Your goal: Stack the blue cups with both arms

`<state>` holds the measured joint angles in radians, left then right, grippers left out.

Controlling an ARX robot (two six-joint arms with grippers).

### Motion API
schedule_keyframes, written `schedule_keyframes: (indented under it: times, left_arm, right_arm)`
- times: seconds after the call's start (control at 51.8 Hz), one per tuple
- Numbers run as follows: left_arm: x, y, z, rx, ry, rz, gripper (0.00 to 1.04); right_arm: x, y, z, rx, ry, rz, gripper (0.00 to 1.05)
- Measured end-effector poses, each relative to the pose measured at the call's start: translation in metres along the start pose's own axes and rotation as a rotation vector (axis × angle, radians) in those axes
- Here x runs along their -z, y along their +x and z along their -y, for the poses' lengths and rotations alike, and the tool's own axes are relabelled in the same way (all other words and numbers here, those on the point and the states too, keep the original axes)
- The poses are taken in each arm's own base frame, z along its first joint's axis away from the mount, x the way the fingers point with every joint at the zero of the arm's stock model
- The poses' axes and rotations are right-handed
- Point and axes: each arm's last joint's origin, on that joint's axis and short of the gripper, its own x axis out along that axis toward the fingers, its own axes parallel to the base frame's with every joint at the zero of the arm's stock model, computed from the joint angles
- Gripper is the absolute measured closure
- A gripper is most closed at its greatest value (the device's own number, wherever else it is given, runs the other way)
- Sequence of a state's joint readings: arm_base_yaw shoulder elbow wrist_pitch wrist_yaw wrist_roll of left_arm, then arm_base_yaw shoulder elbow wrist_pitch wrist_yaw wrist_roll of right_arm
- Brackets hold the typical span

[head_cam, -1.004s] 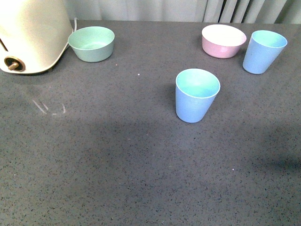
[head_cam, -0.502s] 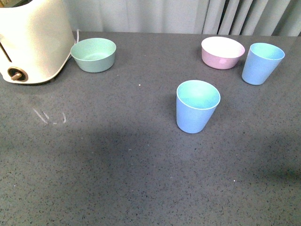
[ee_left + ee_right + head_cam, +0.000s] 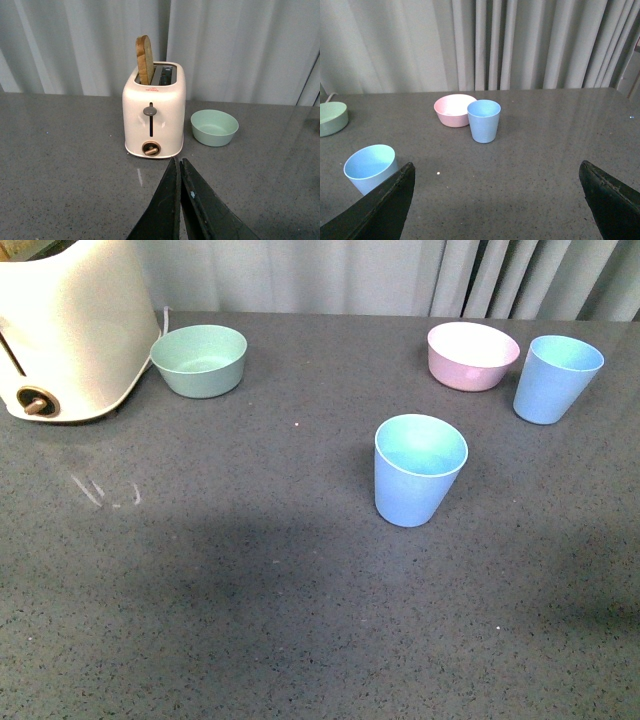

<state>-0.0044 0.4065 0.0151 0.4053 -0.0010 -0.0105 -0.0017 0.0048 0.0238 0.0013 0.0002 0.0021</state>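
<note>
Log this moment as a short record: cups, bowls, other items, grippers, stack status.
near cup: upright, mid-table, alone
far cup: upright, beside pink bowl
green bowl: next to toaster
toast: standing up out of a toaster slot
left gripper: shut, empty, pointed at toaster
right gripper: open, empty, both cups ahead of it
stacked: no, cups stand apart

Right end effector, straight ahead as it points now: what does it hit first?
Probably the blue cup beside the pink bowl, nearly centred ahead of the open right end effector. Path to it looks free; depth unclear.
</note>
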Motion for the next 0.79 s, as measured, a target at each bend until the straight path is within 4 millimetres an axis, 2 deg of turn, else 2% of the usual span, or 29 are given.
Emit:
schedule_keyframes:
  times: [0.637, 0.791]
  left_arm:
    - [0.0, -0.015, 0.0, 0.0, 0.0, 0.002, 1.03]
    - [0.002, -0.026, 0.0, 0.0, 0.0, -0.002, 1.03]
  right_arm:
    - [0.0, 0.0, 0.0, 0.0, 0.0, 0.0, 0.09]
    - [0.0, 0.0, 0.0, 0.0, 0.0, 0.0, 0.09]
